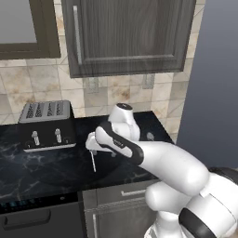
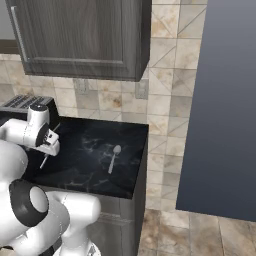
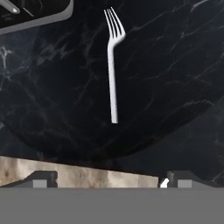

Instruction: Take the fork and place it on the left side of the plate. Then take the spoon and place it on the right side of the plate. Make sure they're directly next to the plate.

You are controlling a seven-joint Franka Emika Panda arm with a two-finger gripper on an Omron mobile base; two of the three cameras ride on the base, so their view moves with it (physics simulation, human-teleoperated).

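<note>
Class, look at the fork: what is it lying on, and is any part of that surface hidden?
The fork lies flat on the black marble counter, with the open claw above it. In the left base view the arm covers the counter beyond the fork.

Fork (image 1: pixel 93 161) head hidden behind the arm in left base view, toaster (image 3: pixel 35 15) cut off by hand view's top edge, spoon (image 1: pixel 150 136) handle hidden behind arm
</note>
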